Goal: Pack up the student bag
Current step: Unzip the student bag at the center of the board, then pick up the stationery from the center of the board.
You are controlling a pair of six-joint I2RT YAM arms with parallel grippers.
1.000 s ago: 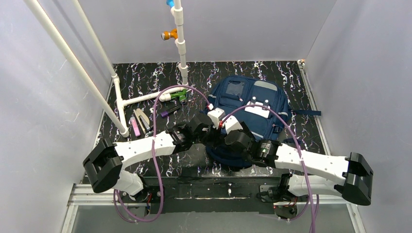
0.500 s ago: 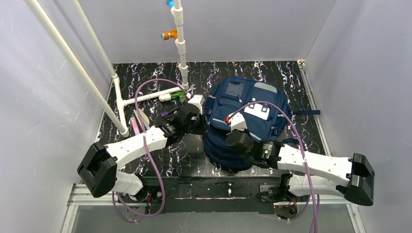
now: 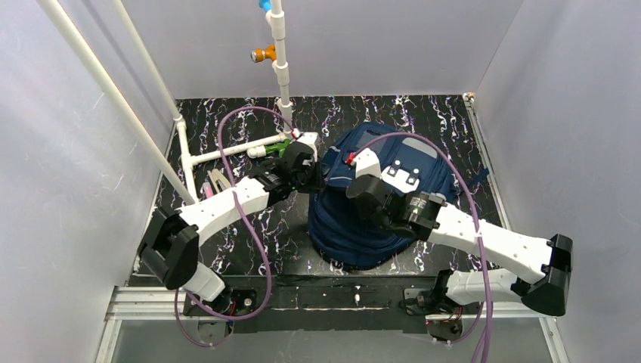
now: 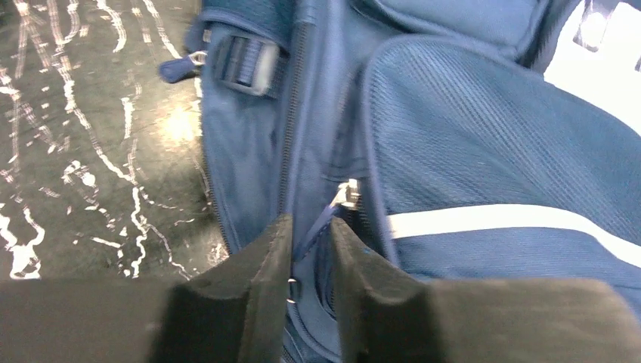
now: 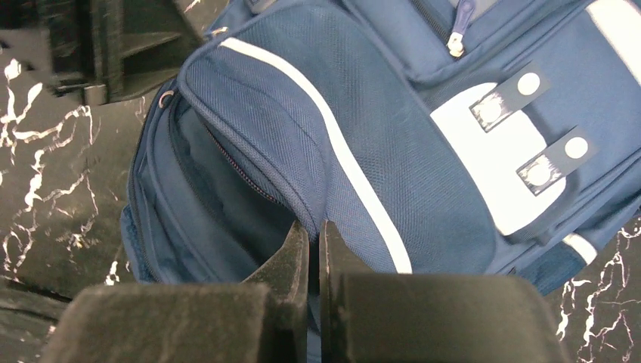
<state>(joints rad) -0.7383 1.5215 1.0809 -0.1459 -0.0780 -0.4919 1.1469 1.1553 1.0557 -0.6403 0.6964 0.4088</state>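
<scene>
Right wrist: student bag (image 5: 393,136) at right tool (image 5: 314,231) tips

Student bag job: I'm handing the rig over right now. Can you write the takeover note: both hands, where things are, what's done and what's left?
Left hand: slightly open at the bag's zipper, with the zipper pull cord running between its jaws; I can't tell whether it has a grip.
Right hand: shut, apparently pinching the front panel edge of the student bag.
Bag: lying on the table between the arms.
Done: main compartment partly unzipped.
Left: stationery lies on the table left of the bag, and I can see nothing packed.
</scene>
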